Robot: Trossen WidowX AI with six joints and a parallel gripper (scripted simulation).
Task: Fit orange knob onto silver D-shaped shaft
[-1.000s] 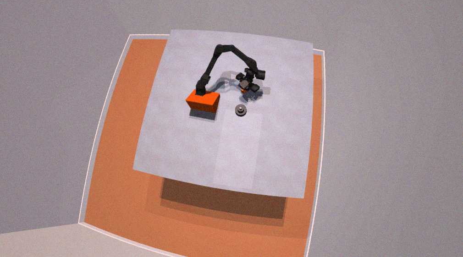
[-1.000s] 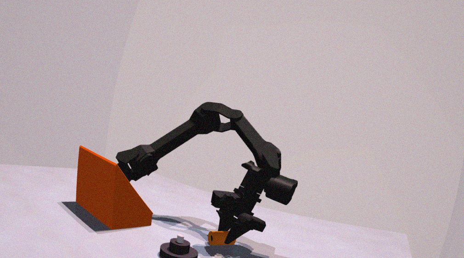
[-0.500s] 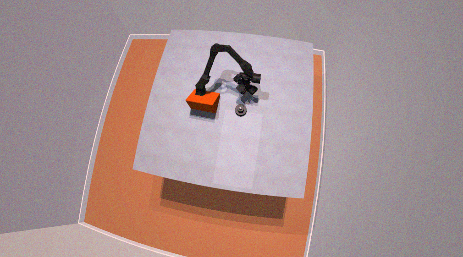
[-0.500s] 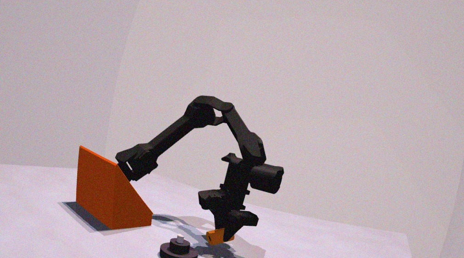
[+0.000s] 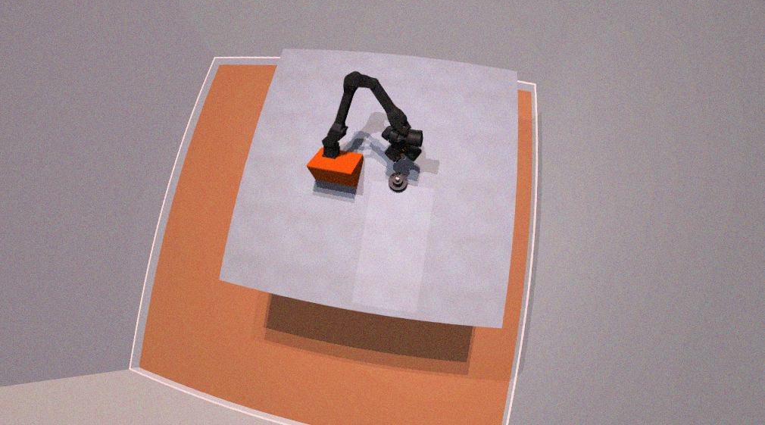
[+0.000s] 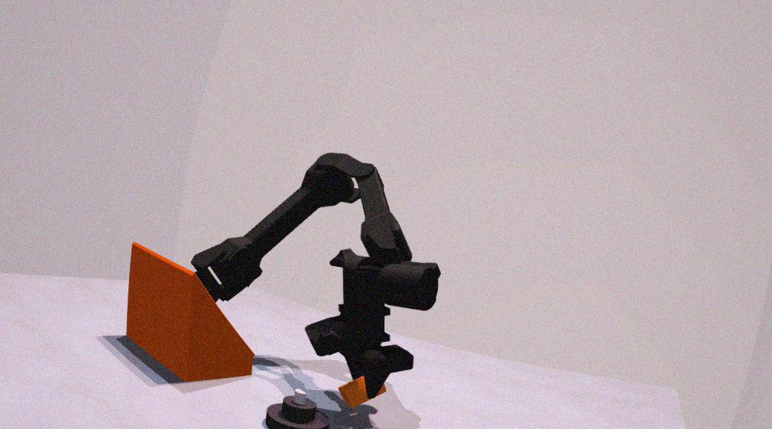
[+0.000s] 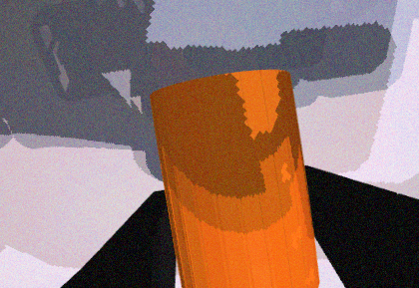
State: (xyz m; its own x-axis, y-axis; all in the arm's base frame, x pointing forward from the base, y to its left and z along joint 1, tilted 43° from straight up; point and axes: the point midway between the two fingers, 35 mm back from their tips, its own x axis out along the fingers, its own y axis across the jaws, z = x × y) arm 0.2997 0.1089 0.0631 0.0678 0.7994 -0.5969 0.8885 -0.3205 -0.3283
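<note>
The orange knob [image 6: 351, 392] [image 7: 239, 212] is held tilted between my fingers, its near end pointing down to the left in the exterior view. In the top view my gripper mostly hides it. My gripper [image 5: 402, 157] [image 6: 367, 388] [image 7: 232, 191] is shut on the knob and points down, a little above the table. The round dark pedestal [image 5: 398, 189] [image 6: 274, 418] stands apart from the knob, to its left in the exterior view, partly cut off by the lower edge. The silver shaft [image 5: 397, 178] [image 6: 300, 396] stands upright and bare on it. The knob's hole and the shaft's flat side cannot be made out.
The orange wedge-shaped base block [image 5: 335, 163] [image 6: 159, 310] carries the arm, to the left of the pedestal in the top and exterior views. The pale table [image 5: 293, 239] [image 6: 512, 395] has a lighter rectangular patch [image 5: 393, 251] in front of the pedestal in the top view. Arm shadows fall around the gripper.
</note>
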